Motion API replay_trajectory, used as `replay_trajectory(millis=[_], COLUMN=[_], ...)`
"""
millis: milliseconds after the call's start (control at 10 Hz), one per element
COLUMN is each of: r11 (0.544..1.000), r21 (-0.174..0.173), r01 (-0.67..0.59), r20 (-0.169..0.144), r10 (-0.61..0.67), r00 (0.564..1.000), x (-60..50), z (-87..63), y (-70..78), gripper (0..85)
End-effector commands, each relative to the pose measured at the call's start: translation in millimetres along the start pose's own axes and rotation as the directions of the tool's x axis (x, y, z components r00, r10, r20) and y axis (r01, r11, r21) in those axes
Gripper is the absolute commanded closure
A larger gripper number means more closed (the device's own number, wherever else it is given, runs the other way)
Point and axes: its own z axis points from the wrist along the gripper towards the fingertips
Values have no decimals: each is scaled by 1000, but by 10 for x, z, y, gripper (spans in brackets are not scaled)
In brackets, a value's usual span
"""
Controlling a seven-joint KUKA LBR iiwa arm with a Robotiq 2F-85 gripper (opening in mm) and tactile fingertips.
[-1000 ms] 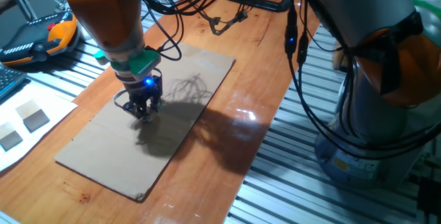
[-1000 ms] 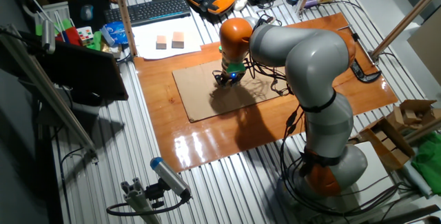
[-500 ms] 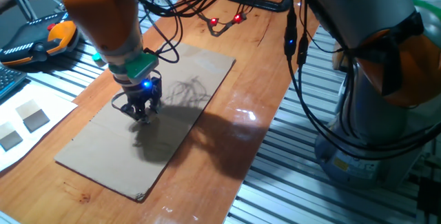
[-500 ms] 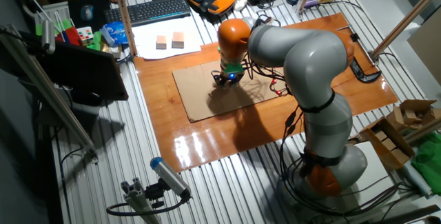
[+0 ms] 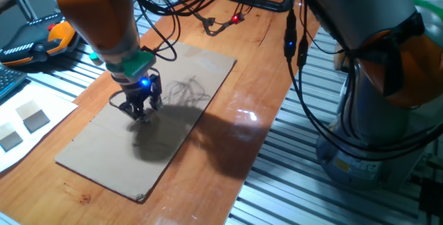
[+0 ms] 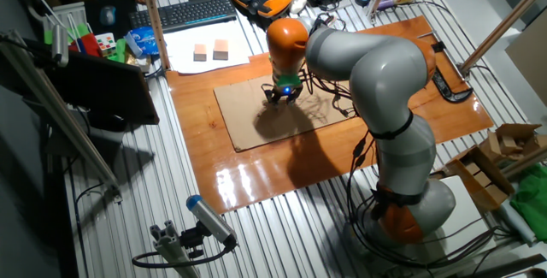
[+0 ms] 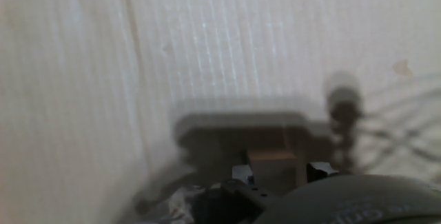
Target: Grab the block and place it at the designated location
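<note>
The block [image 7: 272,158] sits right at the pincer [image 5: 144,111], between its tips, low over the cardboard sheet [image 5: 97,145]. In the hand view it shows as a small brown square at the bottom of the picture.

That view is blurry. From both fixed cameras the block is too small to see, because the arm and the pincer [image 6: 281,96] hide it. A dark round shadow [image 7: 342,90] lies on the sheet, up and to the right of the block.

The pincer looks part open, with its tips some way apart.
</note>
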Motion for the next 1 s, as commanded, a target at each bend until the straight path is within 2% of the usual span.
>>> replay_trajectory(millis=[0,200,300,600,700,900], r11=[1000,1000,999,994,990,981], r21=[1,-13,-31,-9,3,-13], r01=[-7,-11,12,111,139,195], r20=[-14,-25,-25,-52,-46,-57], r10=[7,10,-13,-112,-139,-195], r00=[1000,1000,1000,992,989,979], x=[37,158,209,391,429,470], z=[-157,-390,-470,-746,-856,-1044], y=[3,6,-14,-151,-230,-410], gripper=[387,410,500,817,843,843])
